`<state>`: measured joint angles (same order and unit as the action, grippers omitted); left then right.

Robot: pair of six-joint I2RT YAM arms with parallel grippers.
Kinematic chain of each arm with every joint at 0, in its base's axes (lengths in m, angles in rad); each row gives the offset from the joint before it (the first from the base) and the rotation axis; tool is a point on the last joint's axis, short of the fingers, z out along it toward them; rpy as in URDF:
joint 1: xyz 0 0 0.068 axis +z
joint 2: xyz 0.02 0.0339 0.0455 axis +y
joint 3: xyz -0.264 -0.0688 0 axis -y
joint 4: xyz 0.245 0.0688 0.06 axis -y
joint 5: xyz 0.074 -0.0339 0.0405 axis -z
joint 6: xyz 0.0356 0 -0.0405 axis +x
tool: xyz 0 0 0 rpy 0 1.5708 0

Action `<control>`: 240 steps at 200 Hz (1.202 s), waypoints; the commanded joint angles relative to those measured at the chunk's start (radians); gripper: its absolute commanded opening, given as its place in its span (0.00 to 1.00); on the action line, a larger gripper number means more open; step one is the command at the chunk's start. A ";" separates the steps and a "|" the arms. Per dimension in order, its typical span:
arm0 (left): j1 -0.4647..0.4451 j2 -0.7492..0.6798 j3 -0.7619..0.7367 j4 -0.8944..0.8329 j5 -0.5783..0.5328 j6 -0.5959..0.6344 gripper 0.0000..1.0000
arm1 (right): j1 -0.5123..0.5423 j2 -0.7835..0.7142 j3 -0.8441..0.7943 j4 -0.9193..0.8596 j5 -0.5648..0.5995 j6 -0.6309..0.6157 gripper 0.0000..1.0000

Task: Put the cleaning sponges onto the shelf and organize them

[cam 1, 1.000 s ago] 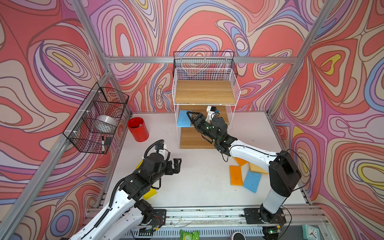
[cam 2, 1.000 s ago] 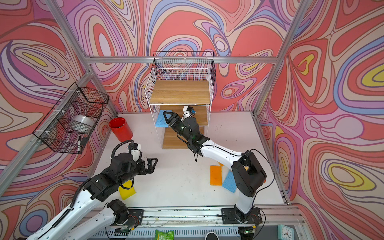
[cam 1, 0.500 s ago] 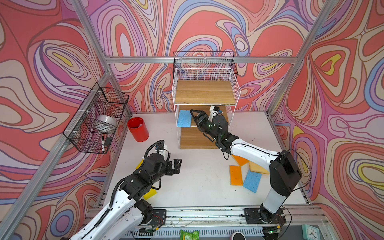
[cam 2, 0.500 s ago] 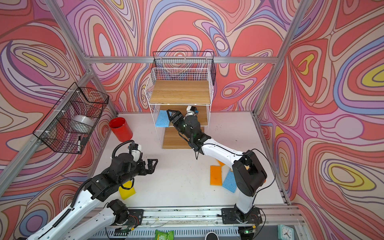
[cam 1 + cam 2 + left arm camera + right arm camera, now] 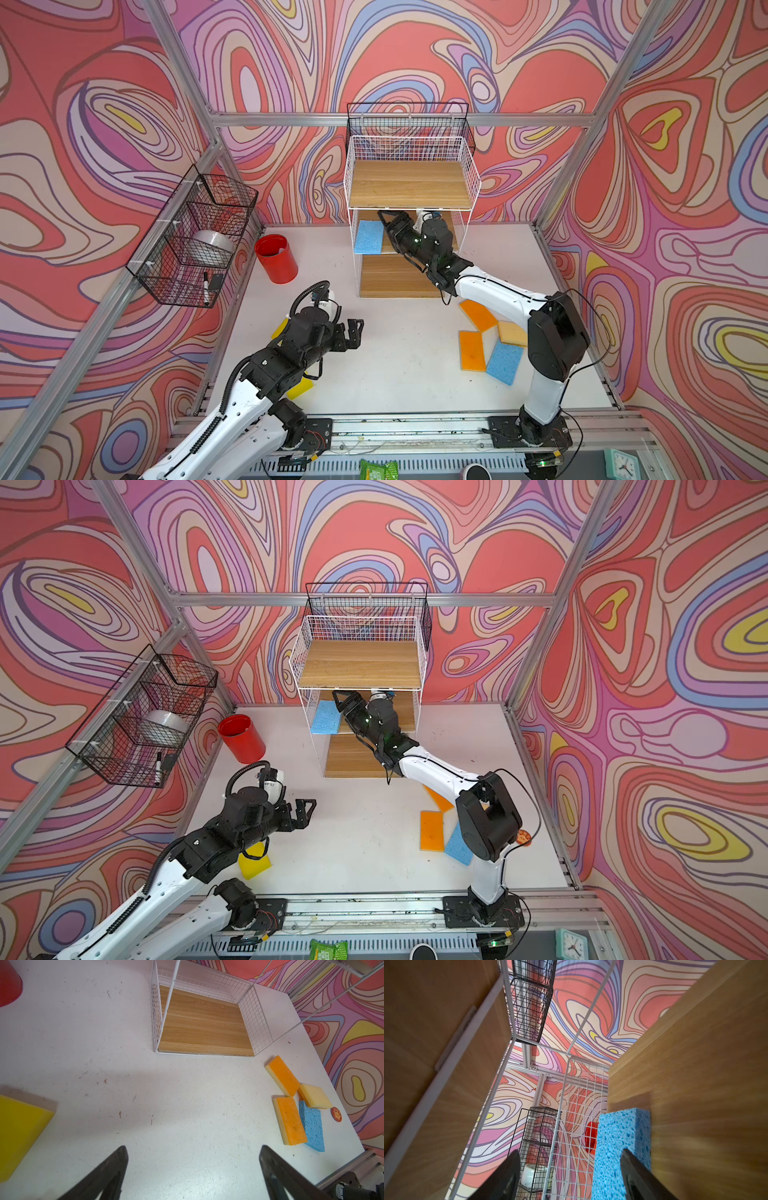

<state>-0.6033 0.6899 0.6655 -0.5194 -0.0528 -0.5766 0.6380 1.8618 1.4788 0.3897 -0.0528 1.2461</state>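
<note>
On the middle board of the shelf (image 5: pixel 411 185), at its left side, a blue sponge (image 5: pixel 368 237) is laid flat — the right gripper (image 5: pixel 387 222) is seen just beside it, its jaws held apart with nothing between them. Over the table (image 5: pixel 399 374), the left gripper (image 5: pixel 352 334) is held wide apart and empty, with a yellow sponge (image 5: pixel 18 1130) near it. Three orange sponges (image 5: pixel 282 1078) and a second blue sponge (image 5: pixel 504 363) are seen close together by the right arm.

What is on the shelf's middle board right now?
One light blue sponge lies at its left end, with the right gripper beside it, fingers open. The top board covers the rear of the tier, so anything back there is unseen.
</note>
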 commanded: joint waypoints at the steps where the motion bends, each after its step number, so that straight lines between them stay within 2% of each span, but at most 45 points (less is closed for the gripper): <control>1: -0.001 0.004 -0.009 0.009 -0.002 -0.008 1.00 | -0.011 0.051 0.014 -0.068 0.000 -0.007 0.78; 46: -0.001 0.000 -0.007 0.005 -0.004 -0.008 1.00 | -0.009 0.076 0.051 -0.109 0.002 -0.021 0.78; 108: -0.001 0.004 -0.007 0.009 -0.002 -0.011 1.00 | -0.002 0.045 0.071 -0.228 0.093 -0.057 0.77; 176: -0.002 0.016 0.000 -0.006 -0.005 -0.026 1.00 | -0.001 0.072 0.149 -0.317 0.038 0.093 0.81; 240: -0.001 0.011 0.002 -0.011 -0.004 -0.027 1.00 | -0.001 0.105 0.224 -0.377 0.011 0.137 0.82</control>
<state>-0.6033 0.7048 0.6655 -0.5201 -0.0528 -0.5884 0.6361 1.9156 1.6615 0.1043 -0.0242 1.3582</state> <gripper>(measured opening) 0.998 0.815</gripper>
